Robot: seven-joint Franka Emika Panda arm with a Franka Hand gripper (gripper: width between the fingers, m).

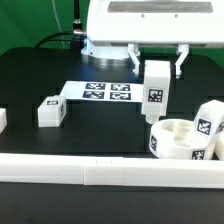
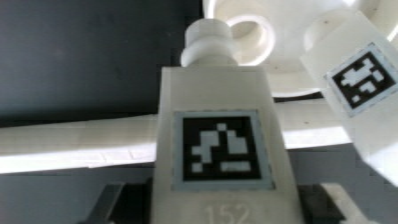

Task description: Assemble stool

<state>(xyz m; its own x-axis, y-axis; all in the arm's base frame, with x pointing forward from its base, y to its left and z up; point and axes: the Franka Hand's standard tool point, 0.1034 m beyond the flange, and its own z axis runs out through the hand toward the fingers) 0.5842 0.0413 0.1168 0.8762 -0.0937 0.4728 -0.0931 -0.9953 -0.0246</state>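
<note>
Entry 1, gripper (image 1: 157, 66): I read its two fingers (image 1: 135, 62) as closed on the sides of the held leg (image 1: 155, 92), with nothing else in its grasp. Entry 2, held leg: a white block, upright, its tag facing the exterior camera. In the wrist view its peg (image 2: 214, 42) points toward the seat (image 1: 175, 138); I cannot tell whether peg and seat touch. Entry 3, seat: a white round disc with open sockets, resting on the black table (image 1: 30, 70) at the exterior view's right, just behind the rail (image 1: 100, 172). Entry 4, second leg (image 1: 207, 125): tagged and tilted, rising at the seat's edge on the exterior view's right; I cannot tell whether it is seated or merely leaning. Entry 5, third leg (image 1: 50, 111): lying on the table, well apart at the exterior view's left. Entry 6, marker board (image 1: 100, 93): flat on the table, between the third leg and the held leg.
</note>
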